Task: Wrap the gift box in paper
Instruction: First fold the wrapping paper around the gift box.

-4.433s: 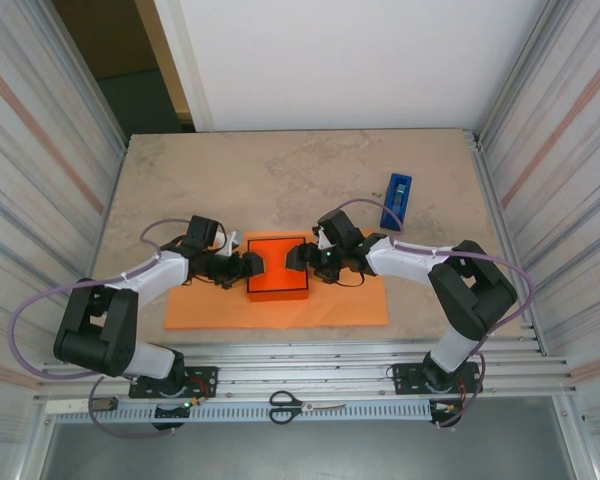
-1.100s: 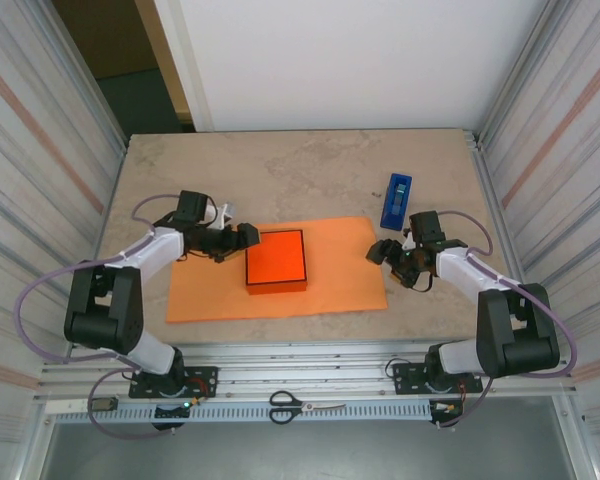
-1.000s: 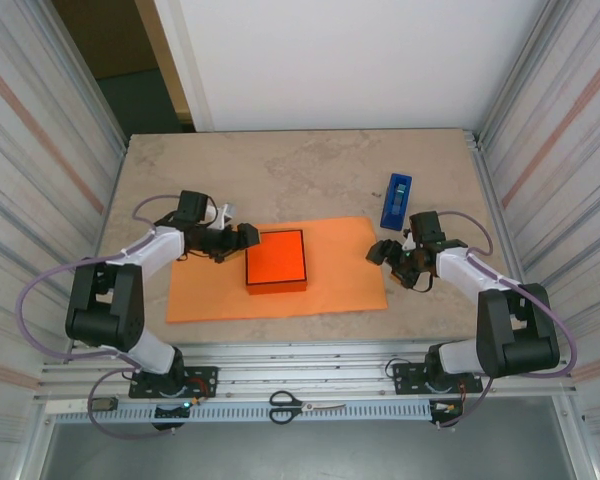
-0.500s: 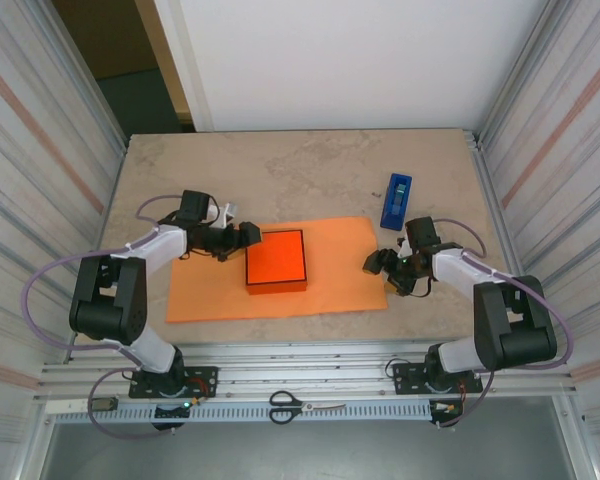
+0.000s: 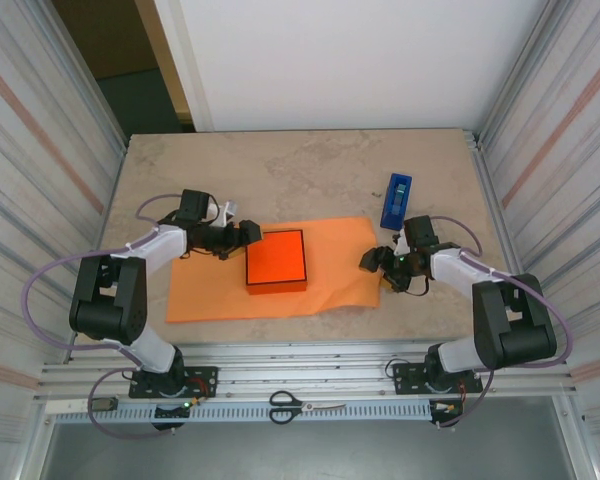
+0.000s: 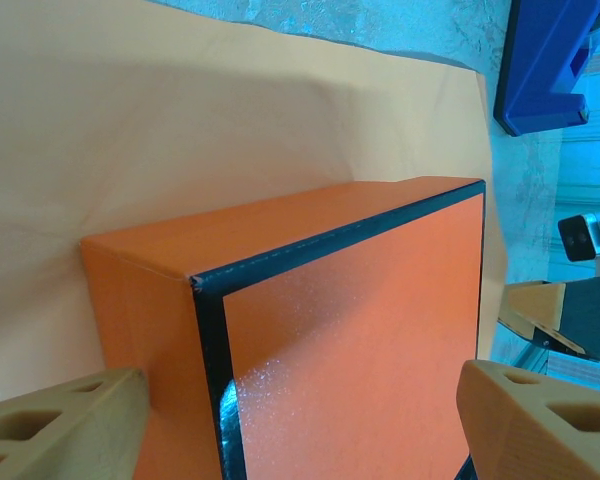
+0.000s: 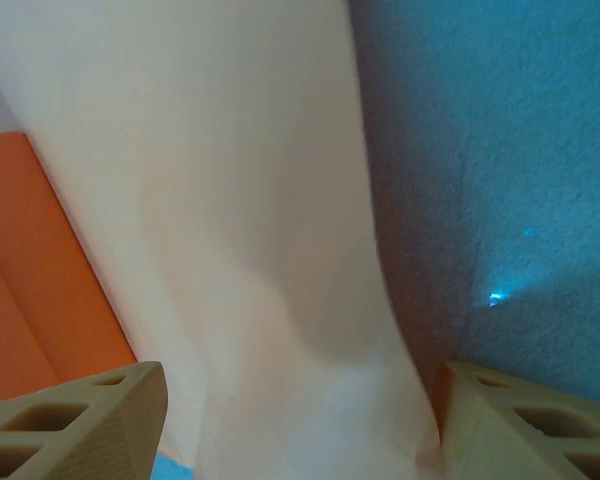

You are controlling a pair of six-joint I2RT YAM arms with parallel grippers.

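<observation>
Right gripper (image 5: 372,264): open astride paper (image 5: 210,290) edge, gripping nothing. Looks like first fold; next, pinch and lift over box (image 5: 277,258).

Stock as we count it:
- desk (image 5: 300,165): one
- gift box (image 5: 277,259): one
- paper (image 5: 210,295): one sheet
- blue tape dispenser (image 5: 397,199): one
- scissors (image 5: 305,405): one pair
- arms: two, the left arm (image 5: 160,245) and the right arm (image 5: 460,265)
- end effectors: two, the left end effector (image 5: 248,232) and the right end effector (image 5: 372,262), which we log at two fingers each
</observation>
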